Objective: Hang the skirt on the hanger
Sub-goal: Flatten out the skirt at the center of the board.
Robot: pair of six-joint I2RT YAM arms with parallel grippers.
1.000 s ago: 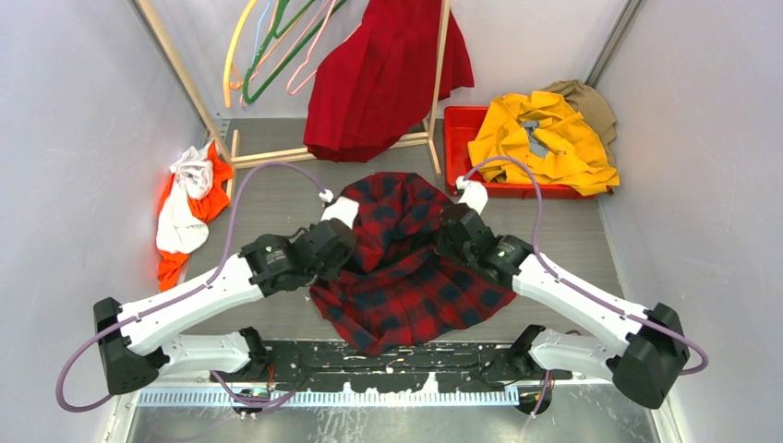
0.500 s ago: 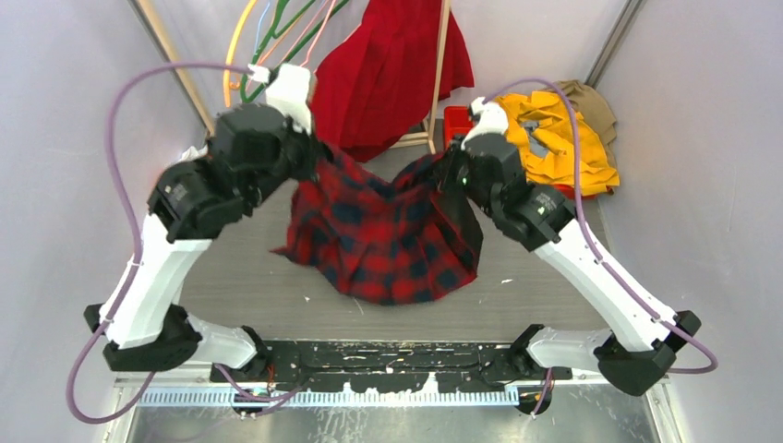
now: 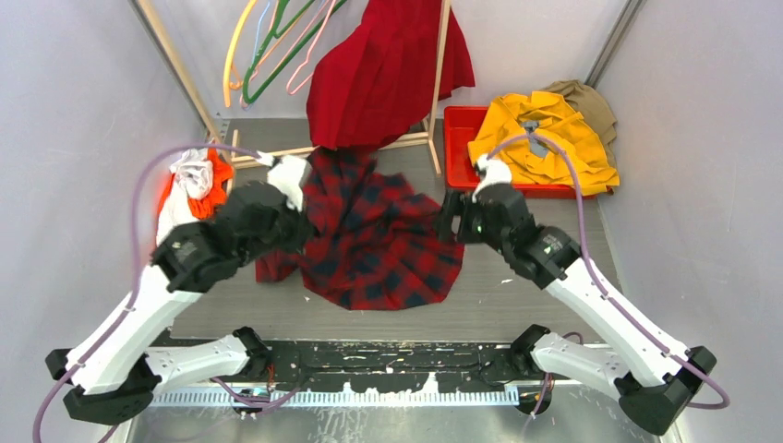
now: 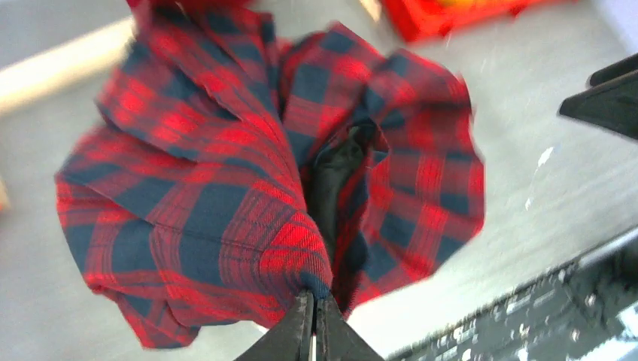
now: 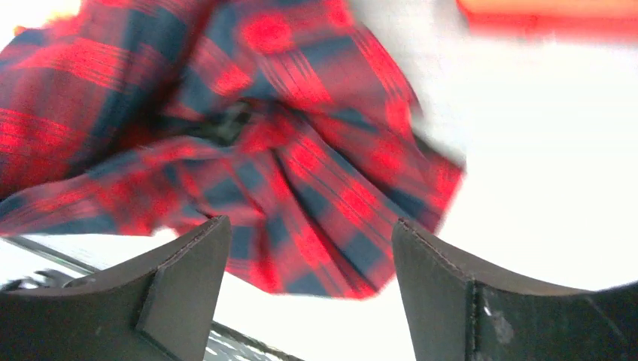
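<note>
The left gripper (image 4: 314, 323) clenched the plaid garment (image 4: 226, 188), the right gripper (image 5: 308, 252) gaped released, and the limp, light red skirt (image 3: 379, 83) on the far rack (image 3: 440, 65) likely wanted a waistband hold.

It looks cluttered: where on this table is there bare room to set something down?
A bare strip of table runs between the plaid garment and the near edge; another patch lies in front of the red bin. The back and left are crowded.
</note>
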